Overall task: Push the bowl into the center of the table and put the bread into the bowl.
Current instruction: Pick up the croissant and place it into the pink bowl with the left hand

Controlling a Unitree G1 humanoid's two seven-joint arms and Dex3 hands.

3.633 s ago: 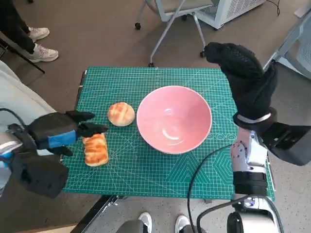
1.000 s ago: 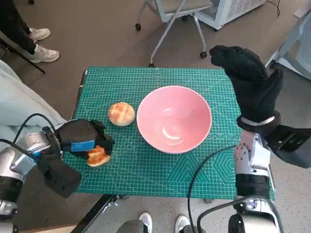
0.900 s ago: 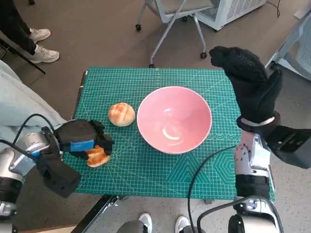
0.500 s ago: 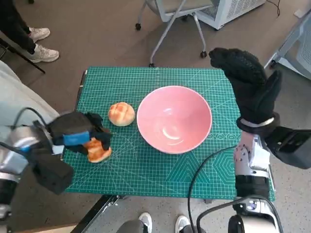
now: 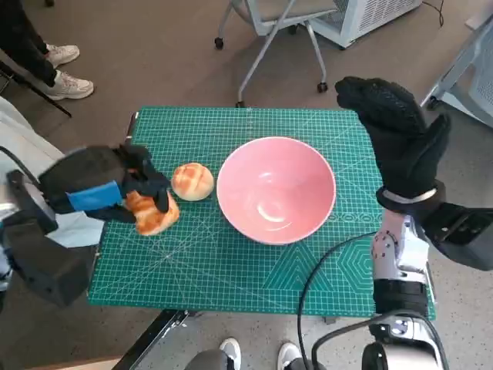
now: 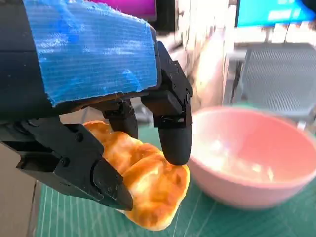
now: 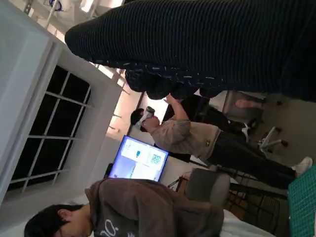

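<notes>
My left hand point(image 5: 104, 189) grips a long golden bread roll point(image 5: 152, 214) and holds it above the green mat's left side; the left wrist view shows the black fingers point(image 6: 170, 123) wrapped over the roll point(image 6: 148, 185). A round bun point(image 5: 192, 181) lies on the mat just left of the pink bowl point(image 5: 276, 189). The bowl point(image 6: 256, 163) sits near the middle of the table. My right hand point(image 5: 397, 135), gloved, is raised above the table's right edge with fingers apart and nothing in it.
The green cutting mat point(image 5: 231, 270) covers the small table. A wheeled chair base point(image 5: 266, 38) stands beyond the far edge. A person's shoes point(image 5: 58, 69) show at the upper left. In the right wrist view, people point(image 7: 192, 133) stand and sit in the room.
My left hand closed on the long roll, lifted it off the mat and carried it up and toward the bowl. The bowl, bun and right hand stayed put.
</notes>
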